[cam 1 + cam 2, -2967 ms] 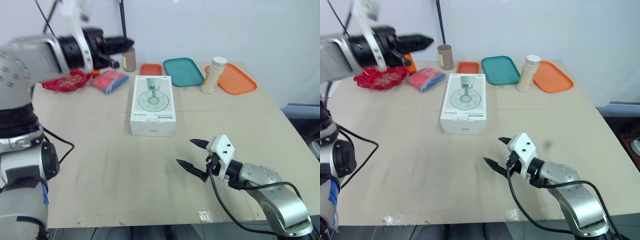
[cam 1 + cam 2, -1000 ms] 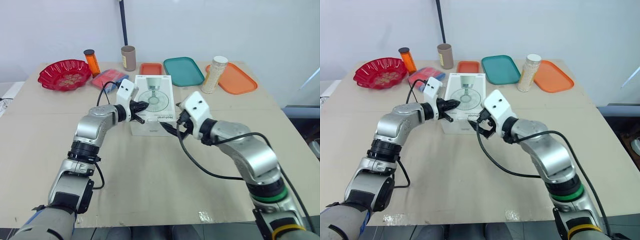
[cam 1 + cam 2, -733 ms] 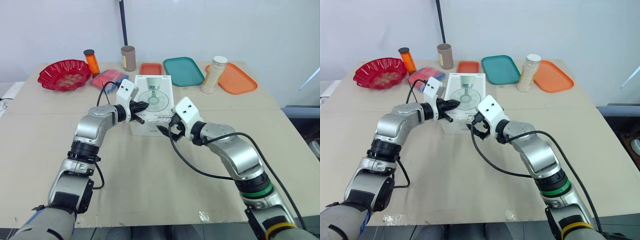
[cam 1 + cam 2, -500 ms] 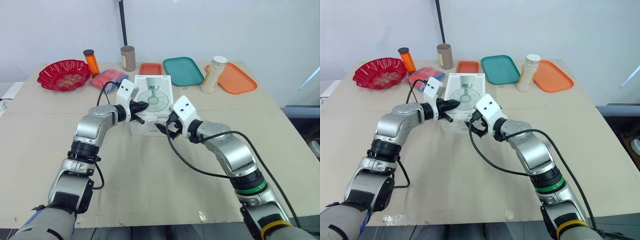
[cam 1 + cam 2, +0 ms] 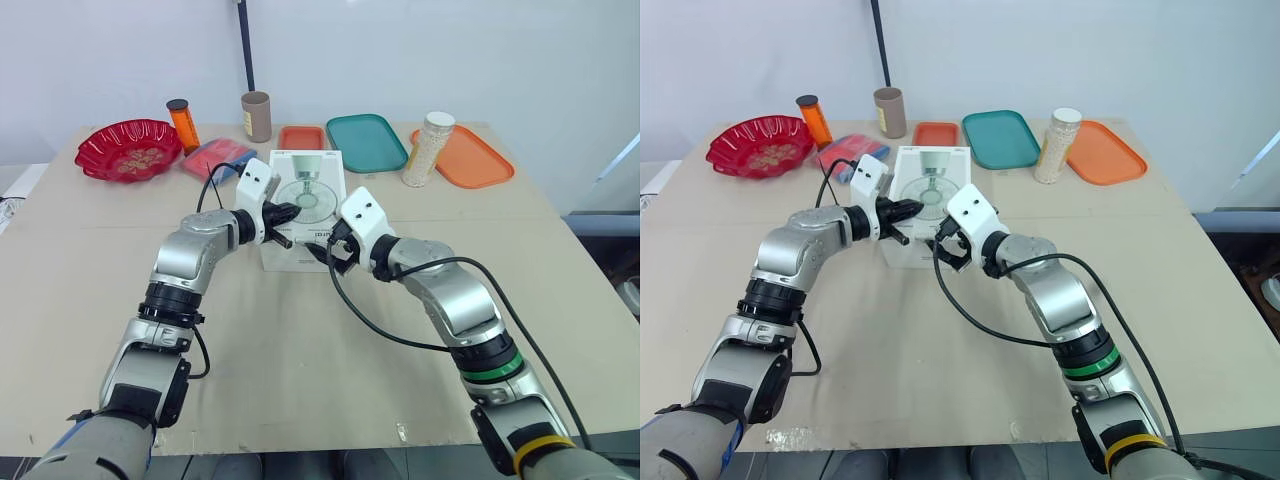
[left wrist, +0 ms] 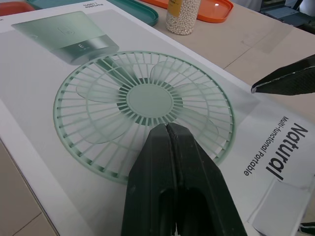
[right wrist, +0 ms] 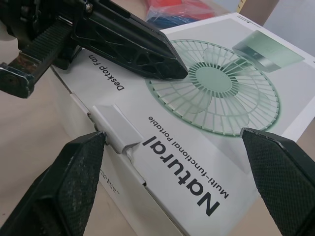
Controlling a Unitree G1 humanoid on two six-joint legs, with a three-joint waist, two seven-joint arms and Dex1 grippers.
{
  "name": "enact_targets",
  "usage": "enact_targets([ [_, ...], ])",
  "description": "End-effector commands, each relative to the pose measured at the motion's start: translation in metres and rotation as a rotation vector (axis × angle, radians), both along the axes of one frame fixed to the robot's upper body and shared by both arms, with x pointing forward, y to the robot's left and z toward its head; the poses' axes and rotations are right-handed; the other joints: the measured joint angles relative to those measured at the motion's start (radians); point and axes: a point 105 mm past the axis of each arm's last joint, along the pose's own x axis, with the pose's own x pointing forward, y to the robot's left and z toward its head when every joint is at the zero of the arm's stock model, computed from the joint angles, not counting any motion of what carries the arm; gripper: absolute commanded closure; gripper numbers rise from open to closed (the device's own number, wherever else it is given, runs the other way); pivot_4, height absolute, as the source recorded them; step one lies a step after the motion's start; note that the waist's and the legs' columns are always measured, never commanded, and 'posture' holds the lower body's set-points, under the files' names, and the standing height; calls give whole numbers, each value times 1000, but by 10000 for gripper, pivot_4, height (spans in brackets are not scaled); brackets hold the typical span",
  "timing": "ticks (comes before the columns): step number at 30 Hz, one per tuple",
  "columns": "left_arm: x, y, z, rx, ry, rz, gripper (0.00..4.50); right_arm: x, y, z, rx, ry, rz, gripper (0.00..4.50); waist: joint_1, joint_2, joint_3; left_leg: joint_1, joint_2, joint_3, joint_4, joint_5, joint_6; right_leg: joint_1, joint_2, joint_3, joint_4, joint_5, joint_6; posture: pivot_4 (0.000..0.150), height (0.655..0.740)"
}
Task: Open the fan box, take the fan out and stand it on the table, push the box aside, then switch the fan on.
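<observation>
The white fan box (image 5: 306, 190) lies flat mid-table, its printed fan picture facing up. My left gripper (image 5: 289, 212) is shut, and its tips (image 6: 169, 132) rest on the box top over the printed fan. At the box's near end, my right gripper (image 5: 322, 247) is open, its two fingers (image 7: 69, 177) straddling the near top edge. There a small white flap tab (image 7: 116, 129) stands slightly lifted. The left gripper's black fingers (image 7: 133, 46) cross the right wrist view above the box. The fan itself is hidden inside the box.
Along the table's far side stand a red bowl (image 5: 130, 148), an orange bottle (image 5: 179, 122), a brown tube (image 5: 257, 116), a red-and-blue packet (image 5: 216, 159), a small orange tray (image 5: 301, 138), a teal tray (image 5: 366, 142), a bead jar (image 5: 427, 150) and an orange tray (image 5: 470, 158).
Both arms have come in to the box. Over the last second my right gripper slid left along the box's near end to the flap, while the left gripper stayed on the top.
</observation>
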Motion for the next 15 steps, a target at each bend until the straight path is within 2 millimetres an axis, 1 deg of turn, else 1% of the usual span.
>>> enact_targets([
  [1,-3,-3,9,-13,-44,-13,44423,0,1,24,34,-72,5,0,0,0,0,0,0,0,0,0,0,0,0,0,0,0,0,1500,7400],
  [9,-4,-4,9,-17,-42,-11,44423,3,0,26,38,-81,-2,0,0,0,0,0,0,0,0,0,0,0,0,0,0,0,0,1500,7400],
  [15,-5,-4,9,-23,-40,-11,44423,8,-3,22,25,-88,-24,0,0,0,0,0,0,0,0,0,0,0,0,0,0,0,0,1500,7400],
])
